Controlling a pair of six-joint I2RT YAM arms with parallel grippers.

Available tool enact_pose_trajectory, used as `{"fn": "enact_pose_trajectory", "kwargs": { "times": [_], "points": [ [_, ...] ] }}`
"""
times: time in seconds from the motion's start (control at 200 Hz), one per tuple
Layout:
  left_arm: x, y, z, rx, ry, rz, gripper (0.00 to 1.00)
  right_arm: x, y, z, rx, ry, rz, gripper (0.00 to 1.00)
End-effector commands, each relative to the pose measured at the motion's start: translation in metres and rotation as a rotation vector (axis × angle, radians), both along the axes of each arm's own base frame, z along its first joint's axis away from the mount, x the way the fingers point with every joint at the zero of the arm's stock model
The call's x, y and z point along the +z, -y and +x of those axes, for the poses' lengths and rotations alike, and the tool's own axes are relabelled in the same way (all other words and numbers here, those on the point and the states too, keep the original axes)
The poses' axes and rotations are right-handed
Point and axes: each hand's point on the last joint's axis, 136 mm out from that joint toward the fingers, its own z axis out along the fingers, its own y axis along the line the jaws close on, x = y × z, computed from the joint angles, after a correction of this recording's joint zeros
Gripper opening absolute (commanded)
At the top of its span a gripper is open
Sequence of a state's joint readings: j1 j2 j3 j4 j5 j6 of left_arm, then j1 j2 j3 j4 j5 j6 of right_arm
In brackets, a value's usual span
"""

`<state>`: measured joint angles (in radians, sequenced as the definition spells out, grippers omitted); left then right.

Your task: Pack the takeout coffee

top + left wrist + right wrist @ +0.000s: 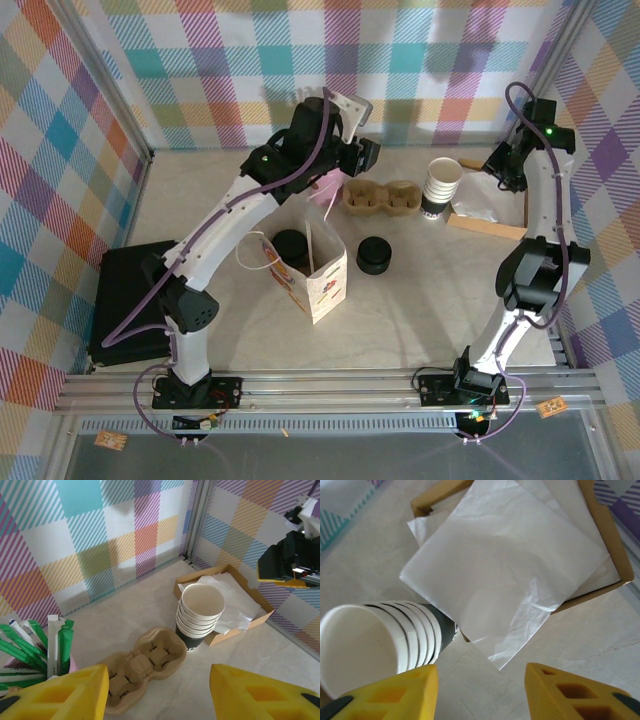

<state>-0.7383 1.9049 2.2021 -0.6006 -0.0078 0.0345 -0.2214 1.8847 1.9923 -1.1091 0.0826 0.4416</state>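
Nearest the arm bases, the paper bag (325,285) stands open on the table (430,310). Inside it I see a round black lid, which I take for the takeout coffee (290,243), sitting upright in the bag's left part. Just right of the bag, apart from it, sits the squat black lid stack (375,255).

Farther out lies the brown pulp carrier (145,665) with 2 wells, both empty. To its left a pink holder of green and white sachets (35,647) stands close by. My left gripper (159,685) hovers above the carrier's near side, its 2 yellow fingers spread wide with nothing between them.

Right of the carrier and touching its end stands the lidless stack of white cups (201,607). Just right of the cups lies the cardboard tray (264,614) of white napkins (510,565), 1 sheet hanging over the tray's edge beside the cups. My right gripper (481,690) hangs over the spot where cups and tray meet, fingers spread, holding nothing.
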Motion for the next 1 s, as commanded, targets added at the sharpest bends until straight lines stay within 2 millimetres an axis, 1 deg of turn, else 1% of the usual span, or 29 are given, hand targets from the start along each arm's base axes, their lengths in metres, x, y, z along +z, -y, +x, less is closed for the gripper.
{"fn": "enact_pose_trajectory", "kwargs": {
  "times": [0.0, 0.045, 0.13, 0.26, 0.34, 0.415, 0.48, 0.635, 0.74, 0.785, 0.875, 0.9, 0.995],
  "points": [
    [0.003, 0.008, -0.001, -0.017, -0.006, -0.020, 0.56, 0.002, 0.014, 0.002, -0.040, 0.004, -0.011, 0.52],
    [0.003, 0.010, 0.000, -0.019, -0.011, -0.027, 0.56, -0.002, 0.017, 0.006, -0.048, 0.008, -0.003, 0.54],
    [0.003, 0.013, 0.000, -0.034, -0.015, -0.029, 0.57, -0.015, 0.019, 0.017, -0.044, 0.008, 0.027, 0.57],
    [0.005, 0.011, 0.002, -0.019, -0.020, -0.016, 0.57, -0.044, 0.018, 0.031, -0.055, -0.038, 0.074, 0.61],
    [0.005, 0.009, 0.002, -0.009, -0.023, -0.010, 0.57, -0.055, 0.022, 0.043, -0.037, -0.033, 0.018, 0.69],
    [0.003, 0.007, 0.002, 0.002, -0.034, -0.005, 0.57, -0.054, 0.031, 0.048, -0.042, -0.023, -0.043, 0.72],
    [0.004, 0.003, 0.001, 0.021, -0.045, -0.004, 0.57, -0.054, 0.036, 0.047, -0.048, -0.028, -0.077, 0.73],
    [0.006, -0.003, 0.001, 0.053, -0.059, -0.011, 0.57, -0.055, 0.034, 0.038, -0.039, -0.031, -0.084, 0.73],
    [0.008, -0.005, 0.001, 0.067, -0.056, -0.013, 0.57, -0.052, 0.017, 0.035, -0.020, -0.018, -0.045, 0.73],
    [0.009, -0.006, 0.002, 0.070, -0.051, -0.013, 0.57, -0.055, 0.009, 0.031, -0.006, -0.031, -0.057, 0.73],
    [0.011, -0.007, 0.002, 0.074, -0.038, -0.011, 0.57, -0.058, -0.009, 0.029, 0.042, -0.040, -0.102, 0.73],
    [0.012, -0.007, 0.003, 0.074, -0.035, -0.013, 0.57, -0.059, -0.018, 0.030, 0.062, -0.038, -0.107, 0.73],
    [0.011, -0.006, 0.001, 0.069, -0.036, -0.018, 0.57, -0.057, -0.040, 0.031, 0.113, -0.020, -0.129, 0.72]
  ]
}}
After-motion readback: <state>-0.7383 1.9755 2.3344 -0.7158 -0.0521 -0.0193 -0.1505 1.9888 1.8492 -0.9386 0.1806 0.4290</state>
